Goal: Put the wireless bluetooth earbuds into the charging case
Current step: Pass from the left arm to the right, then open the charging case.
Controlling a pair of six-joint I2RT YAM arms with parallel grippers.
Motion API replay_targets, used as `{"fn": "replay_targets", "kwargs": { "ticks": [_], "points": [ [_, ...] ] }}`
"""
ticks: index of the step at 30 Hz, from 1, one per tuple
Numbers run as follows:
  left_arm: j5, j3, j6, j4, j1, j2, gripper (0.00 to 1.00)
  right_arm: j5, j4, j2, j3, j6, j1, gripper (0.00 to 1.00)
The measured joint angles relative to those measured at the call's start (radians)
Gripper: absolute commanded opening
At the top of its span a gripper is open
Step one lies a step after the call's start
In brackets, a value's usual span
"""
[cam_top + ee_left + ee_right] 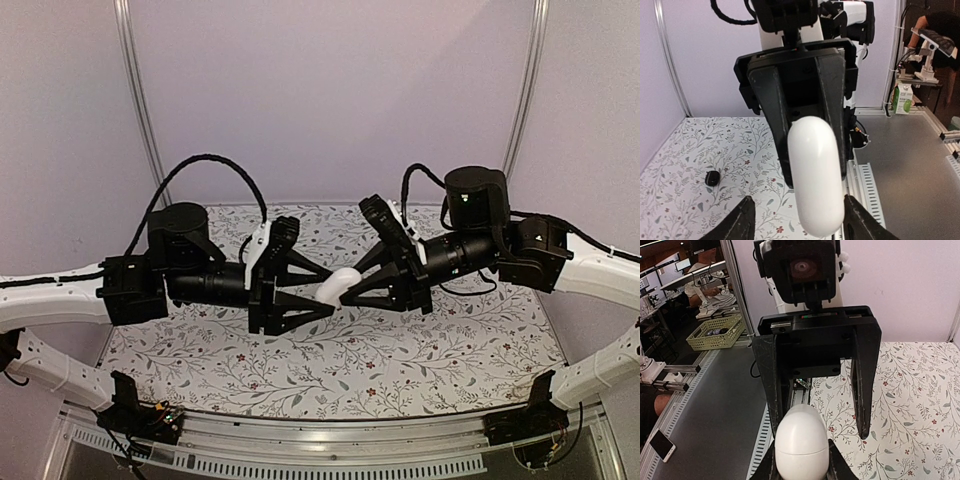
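Observation:
A white pebble-shaped charging case [340, 283] hangs in mid-air between my two grippers, lid closed, its seam showing [802, 445]. My right gripper [801, 467] is shut on its lower half, one finger on either side. My left gripper [802, 222] faces it with open jaws. The case [815, 175] stands between its fingertips [744, 222], with a clear gap on the left side. One earbud [713, 177], a tiny dark roundish piece, lies on the floral tabletop [680, 165] below and to the right. No other earbud shows.
Both arms [200, 280] meet nose to nose over the middle of the floral table [400, 360]. A metal rail [330, 440] runs along the near edge. Off the table are a yellow-green basket [715, 332], a phone [662, 445] and a green carton [902, 97].

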Motion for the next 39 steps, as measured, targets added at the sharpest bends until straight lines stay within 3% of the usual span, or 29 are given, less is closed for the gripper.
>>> {"fn": "replay_targets", "kwargs": {
  "ticks": [4,29,39],
  "points": [
    [-0.047,-0.002,0.003,0.006,0.002,-0.014,0.68,0.012,-0.001,0.0,0.0,0.012,0.002,0.0],
    [-0.23,-0.003,0.031,0.028,0.005,-0.035,0.62,0.064,-0.003,-0.008,-0.056,-0.01,0.002,0.0],
    [-0.277,-0.003,0.018,0.028,0.039,-0.034,0.65,0.062,0.037,-0.064,-0.117,-0.011,0.004,0.0]
  ]
}}
